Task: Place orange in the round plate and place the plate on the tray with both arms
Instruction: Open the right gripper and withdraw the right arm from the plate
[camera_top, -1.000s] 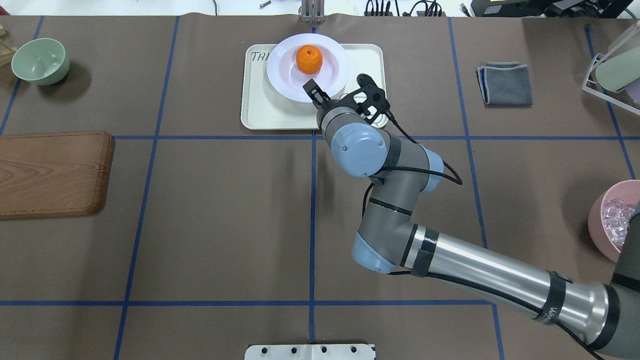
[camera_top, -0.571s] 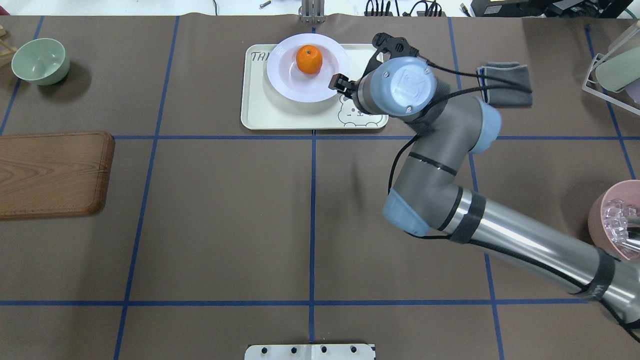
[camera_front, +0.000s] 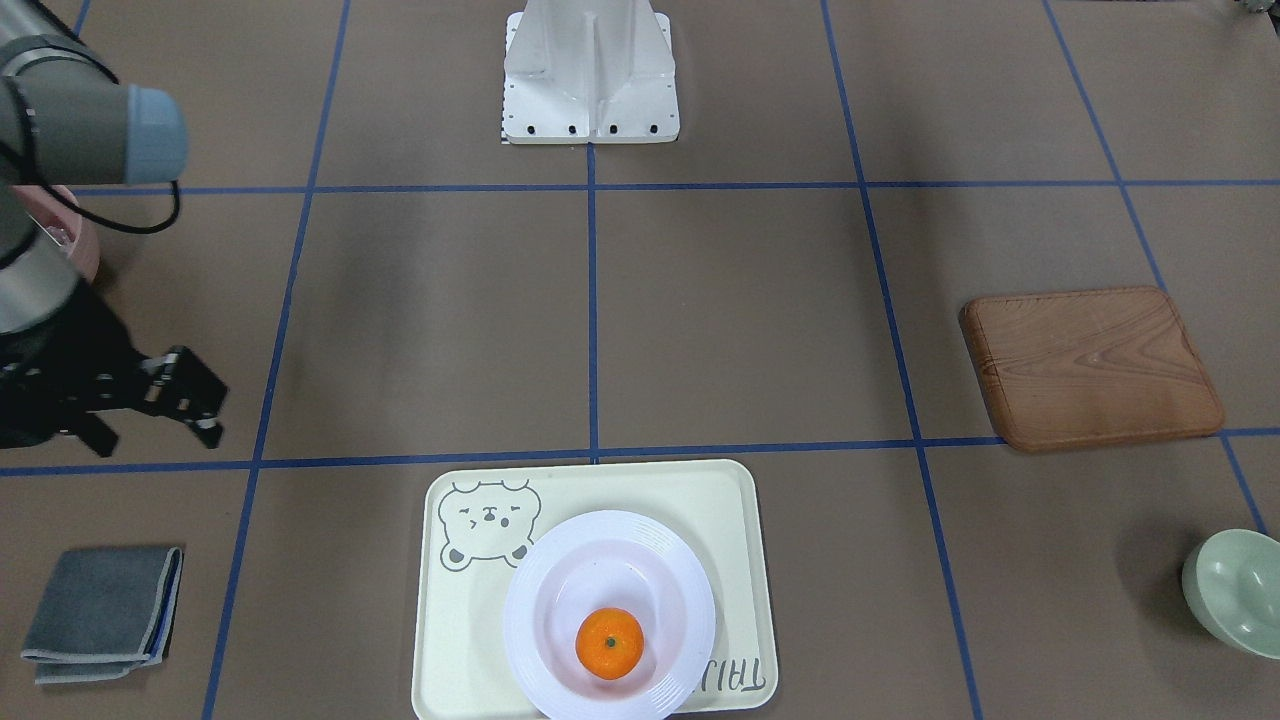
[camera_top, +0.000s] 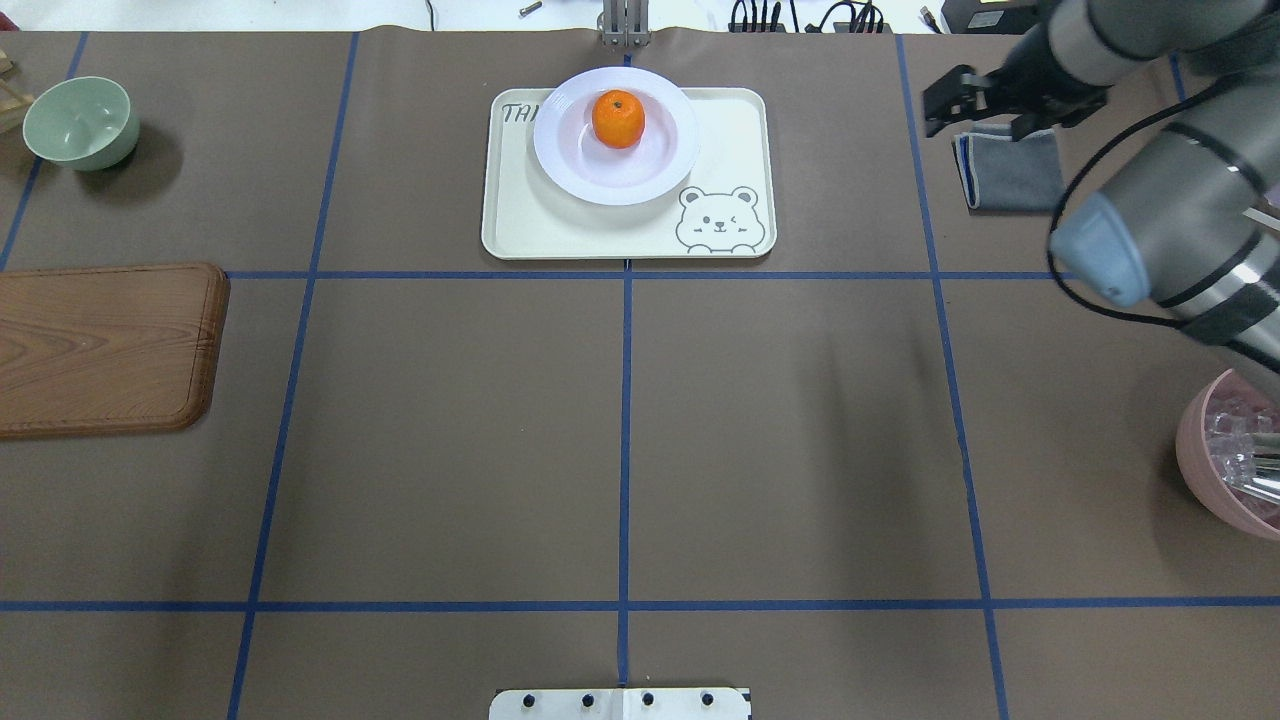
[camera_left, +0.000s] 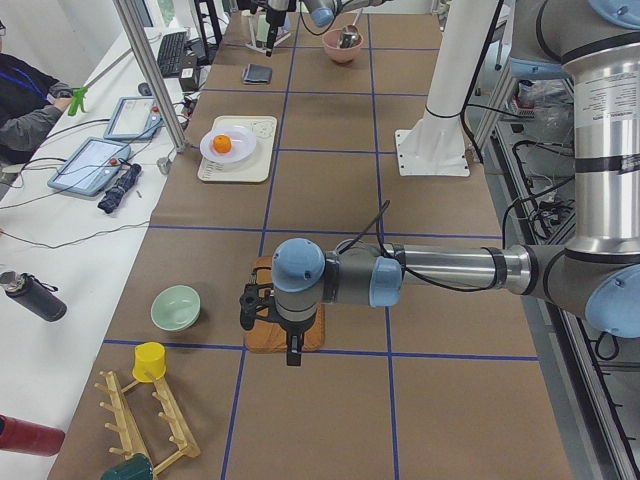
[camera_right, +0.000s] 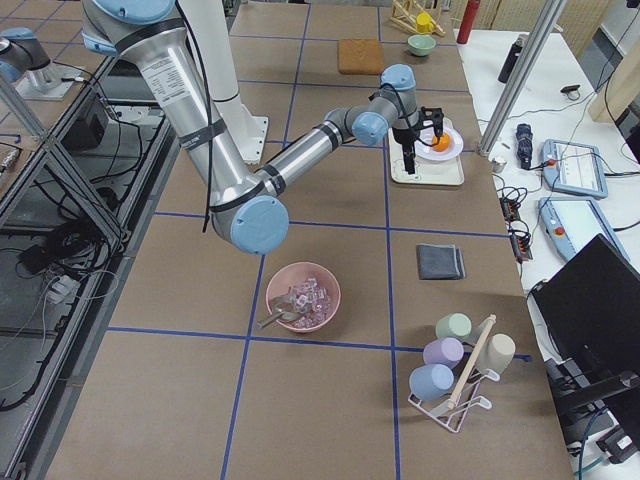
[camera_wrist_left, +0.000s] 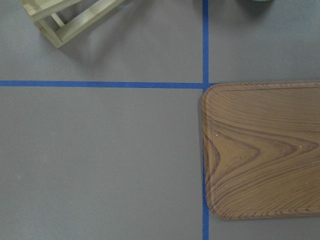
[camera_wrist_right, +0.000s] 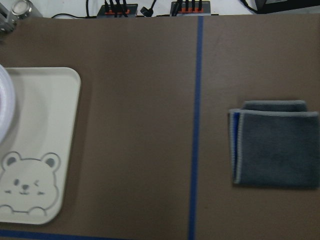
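Retreat is being made by the right gripper. A second ago it was being held at the near rim of the round plate. Now it is being carried well off to the right, above the folded grey cloth, with its fingers fully parted and nothing between them. The right arm is being drawn back with it, so the tray is no longer being covered. The left gripper is being held over a corner of the wooden board, well apart from the tray. It is spread wide open.

The orange is being cradled in the well of the plate, and the plate is being carried by the tray, with part of the lettering being hidden under it. Both placements are therefore being judged as done, and only the parking of the arms seems left.

The plate is being seen hard against the tray's far long edge, its rim reaching over that edge, with the table's far edge near. Any nudge outward is being judged risky. Wide bare table is being left between the tray and the robot's base. The green bowl and the pink bowl are being kept well apart from the tray, at either end.
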